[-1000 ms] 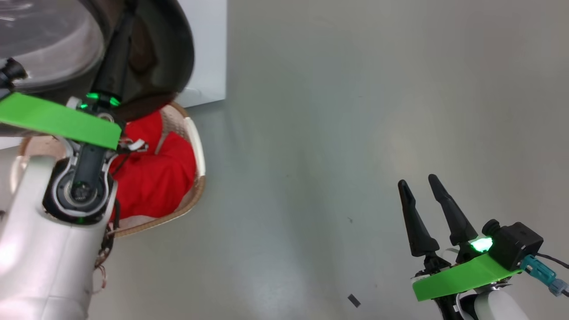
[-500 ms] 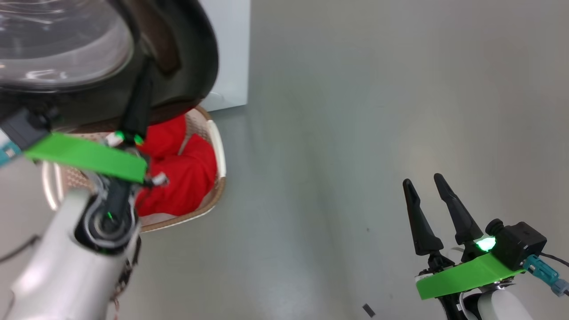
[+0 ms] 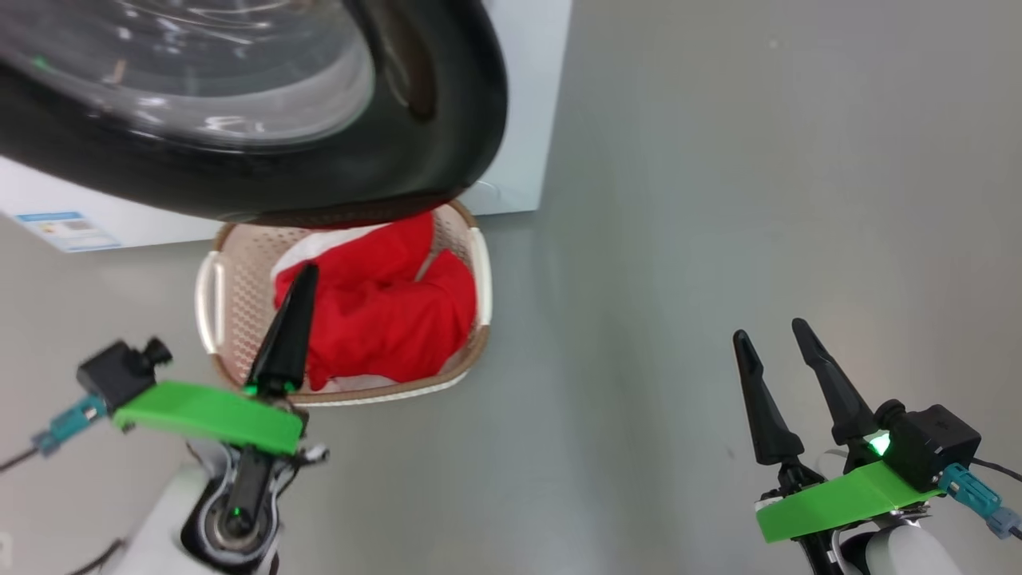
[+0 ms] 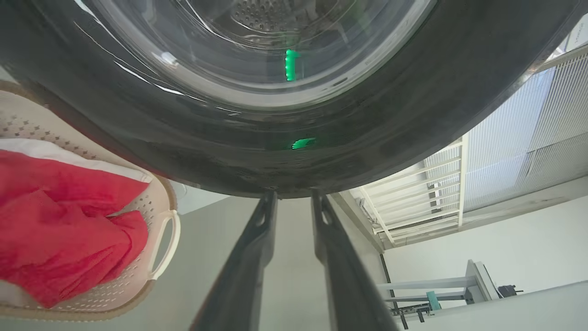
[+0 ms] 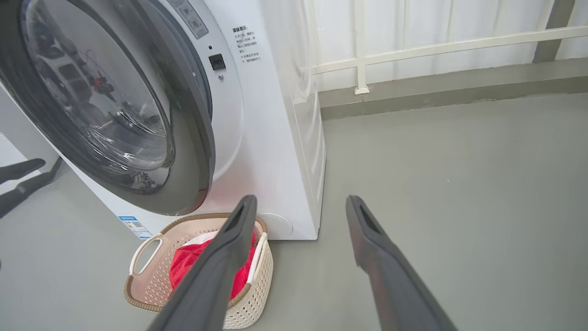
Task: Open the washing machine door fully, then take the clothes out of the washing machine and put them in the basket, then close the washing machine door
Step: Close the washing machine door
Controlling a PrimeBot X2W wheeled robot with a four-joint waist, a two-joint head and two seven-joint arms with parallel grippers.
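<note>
While the clothes (image 3: pixel 383 319) lie in the basket (image 3: pixel 481 275), left gripper (image 4: pixel 292 196) is slightly parted, right gripper (image 3: pixel 770 331) wide, both empty

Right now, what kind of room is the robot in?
Probably a laundry area: a big white boxy front-loading washing machine stands on a bare grey floor, and in front of it sits a cream perforated plastic basket holding bright red fabric clothes.

Left gripper (image 3: pixel 306 273) and right gripper (image 3: pixel 770 331): two long tapered matte-black fingers (image 3: pixel 830 399) each. Behind each, a flat bright-green plate (image 3: pixel 209 414) and a black camera block (image 3: pixel 930 443) with teal connector (image 3: pixel 966 489) and dark cable (image 3: pixel 994 467). Green light (image 3: pixel 874 442) glows at finger base. Glossy white forearm (image 3: pixel 160 547), round black joint (image 3: pixel 231 523), silver ring.
</note>
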